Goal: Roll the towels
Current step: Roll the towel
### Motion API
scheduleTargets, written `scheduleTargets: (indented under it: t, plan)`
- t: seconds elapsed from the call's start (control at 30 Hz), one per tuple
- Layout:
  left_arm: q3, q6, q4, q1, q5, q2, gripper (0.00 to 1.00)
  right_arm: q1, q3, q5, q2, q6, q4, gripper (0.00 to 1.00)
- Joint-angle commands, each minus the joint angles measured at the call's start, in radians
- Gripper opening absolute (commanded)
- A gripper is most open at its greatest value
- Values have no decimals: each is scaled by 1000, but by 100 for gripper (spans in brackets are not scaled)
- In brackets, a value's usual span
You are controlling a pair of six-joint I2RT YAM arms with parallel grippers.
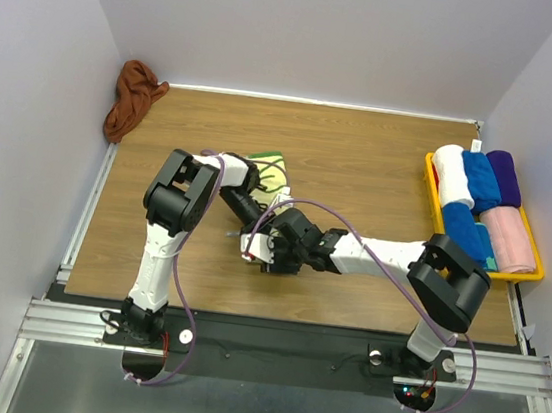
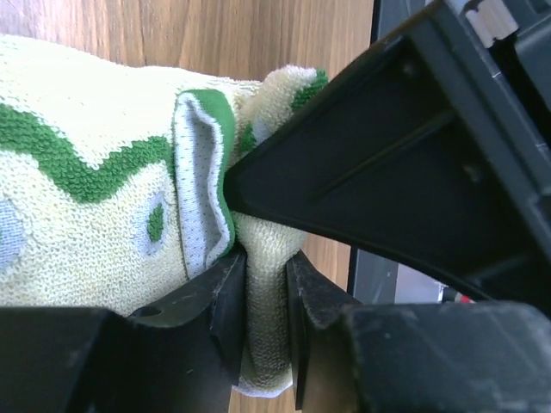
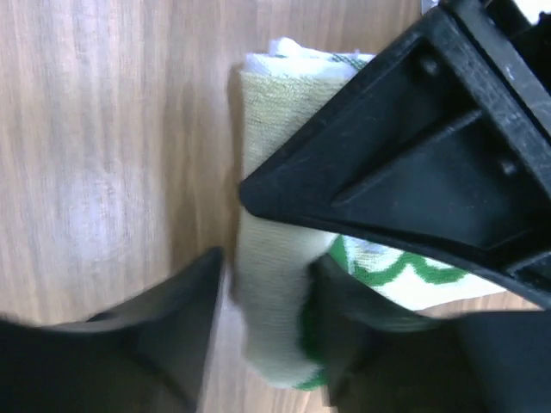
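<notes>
Well, the desk (image 1: 361, 167) is carrying everything. A yellow tray (image 1: 429, 177) is sitting at its right edge, holding coloured rolls (image 1: 481, 181) (white, blue, purple, pink). The brown towel (image 1: 133, 98) is lying bunched in the far left corner, well apart from both claws. The cream towel (image 1: 268, 161) is lying near the middle of the desk, and in the top view much of it is hiding under the arms. The left claw (image 2: 265, 314) is pinching a fold of the cream towel (image 2: 86, 215), with cloth pressed between its fingers. The right claw (image 3: 263, 267) is straddling the folded edge of the cream towel (image 3: 271, 344). Its fingers are showing blurred, so I cannot tell whether they are clamping the cloth.
</notes>
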Motion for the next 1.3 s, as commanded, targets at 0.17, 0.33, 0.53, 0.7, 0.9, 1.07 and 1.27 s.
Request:
scheduleTargets:
  t: [0.17,0.33,0.53,0.7,0.9,1.07,1.27]
  plan:
    - [-7,85,90,51,-238,-67,49,-23,-17,-129,35,78,-12,0]
    - [17,91,73,127,-282,-158,54,-80,14,-235,52,145,-153,1]
    - [53,128,48,294,-334,-222,57,-175,44,-352,49,277,-299,1]
    - [-33,99,149,394,-347,-325,60,-215,74,-447,55,357,-423,0]
    - [-282,4,453,407,-330,-622,70,-265,159,-664,153,400,-520,1]
    - [-486,-21,602,290,-383,-897,75,-312,256,-773,295,304,-626,1]
    - [-768,-31,800,-71,-595,-1189,84,-364,368,-893,443,176,-802,2]
